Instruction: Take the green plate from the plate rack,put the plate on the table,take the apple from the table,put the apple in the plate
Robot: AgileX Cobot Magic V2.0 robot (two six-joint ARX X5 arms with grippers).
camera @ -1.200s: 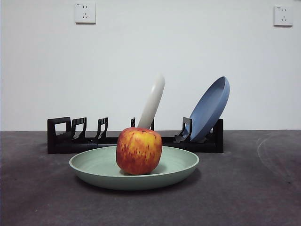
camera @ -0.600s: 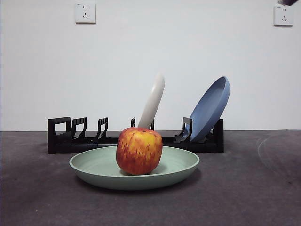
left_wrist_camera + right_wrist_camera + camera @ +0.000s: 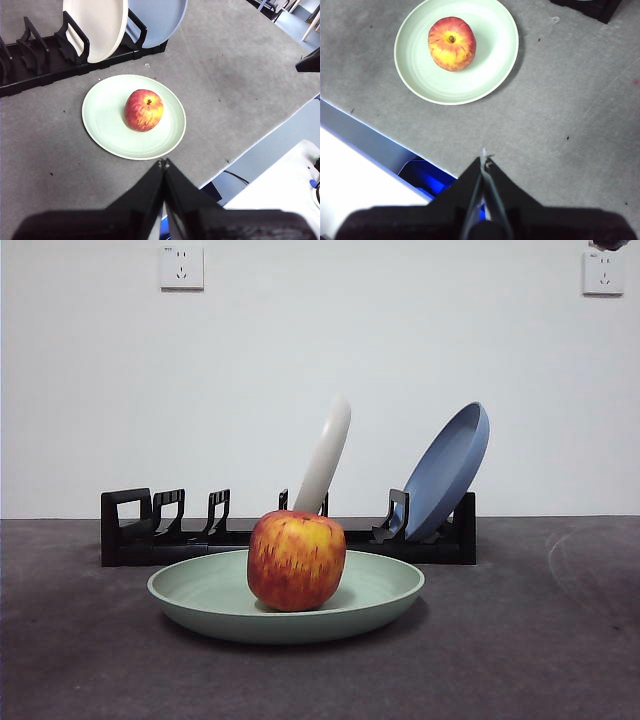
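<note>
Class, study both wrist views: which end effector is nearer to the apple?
Left, by a small margin. The left end effector hangs high over the table, clear of the green plate and the apple; the right end effector is farther out.

Front cam sits low, level with the table [image 3: 560,660]; both wrist cams look down from high, sharing the apple [image 3: 143,110] on its plate [image 3: 107,130].

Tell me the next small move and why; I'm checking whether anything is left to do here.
Probably none beyond keeping both arms back. The apple sits in the green plate, which lies flat on the table in front of the plate rack. The left gripper and right gripper are shut, empty and well clear of the plate.
</note>
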